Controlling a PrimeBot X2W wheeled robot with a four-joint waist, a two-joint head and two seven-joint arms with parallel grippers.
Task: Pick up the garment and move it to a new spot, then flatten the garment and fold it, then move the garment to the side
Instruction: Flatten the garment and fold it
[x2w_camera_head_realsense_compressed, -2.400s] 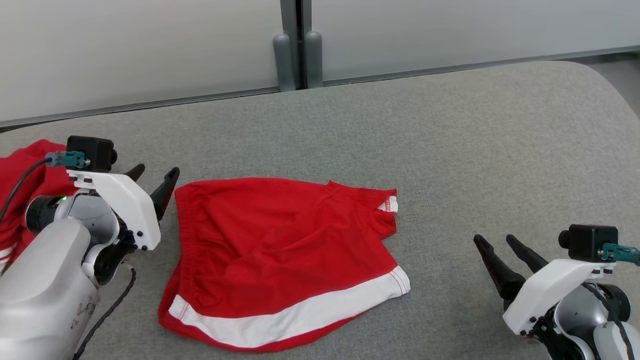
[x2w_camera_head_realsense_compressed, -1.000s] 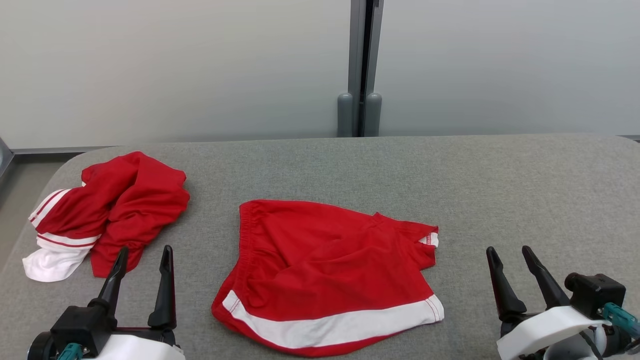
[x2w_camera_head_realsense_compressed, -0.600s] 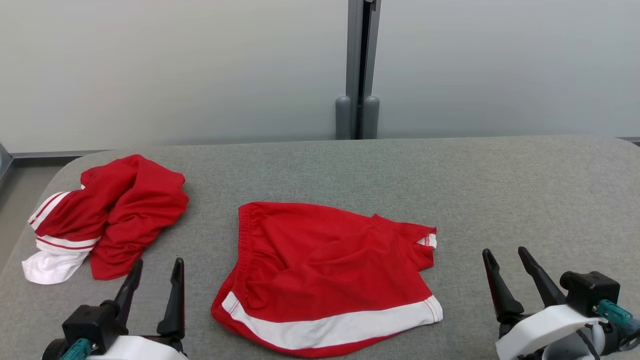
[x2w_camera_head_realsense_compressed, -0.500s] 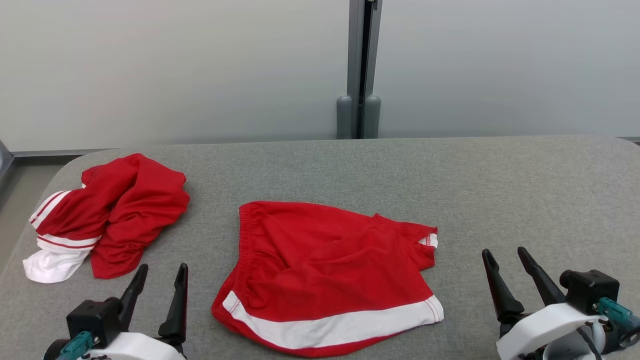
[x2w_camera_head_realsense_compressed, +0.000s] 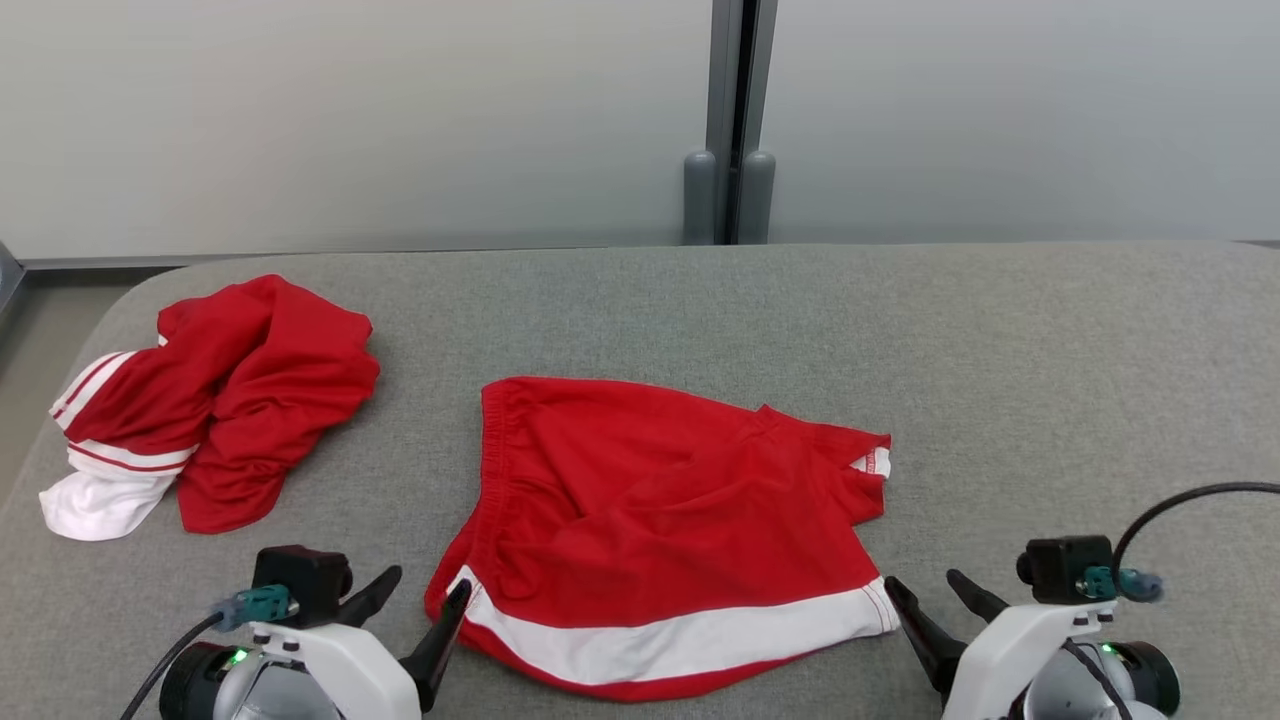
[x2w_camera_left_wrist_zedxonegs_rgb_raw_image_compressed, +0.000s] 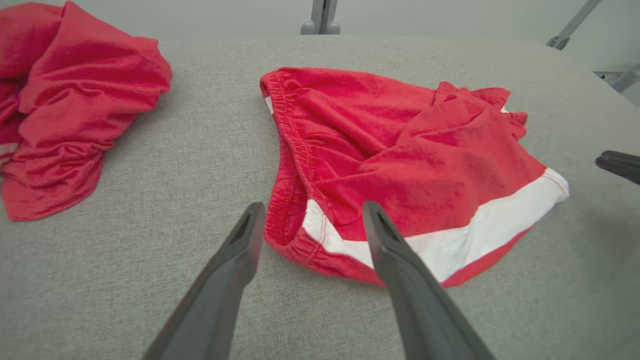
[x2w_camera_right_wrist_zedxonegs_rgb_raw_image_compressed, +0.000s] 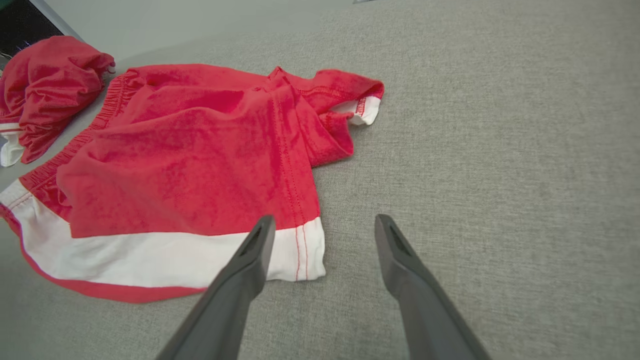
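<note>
Now the shorts (x2w_camera_head_realsense_compressed: 660, 520) lie spread but rumpled in the middle of the grey tabletop (x2w_camera_head_realsense_compressed: 1000, 350), close to its near edge, with the white band along the near side. The left gripper (x2w_camera_head_realsense_compressed: 428, 582) hangs at the shorts' near-left corner, jaws wide apart and empty, one finger over the band and the other over bare tabletop. The right gripper (x2w_camera_head_realsense_compressed: 921, 580) sits at the near-right corner, likewise spread and holding nothing. Whether any tip touches fabric I cannot tell. A red heap (x2w_camera_head_realsense_compressed: 230, 400) lies bunched by the left edge, well apart from the shorts.
</note>
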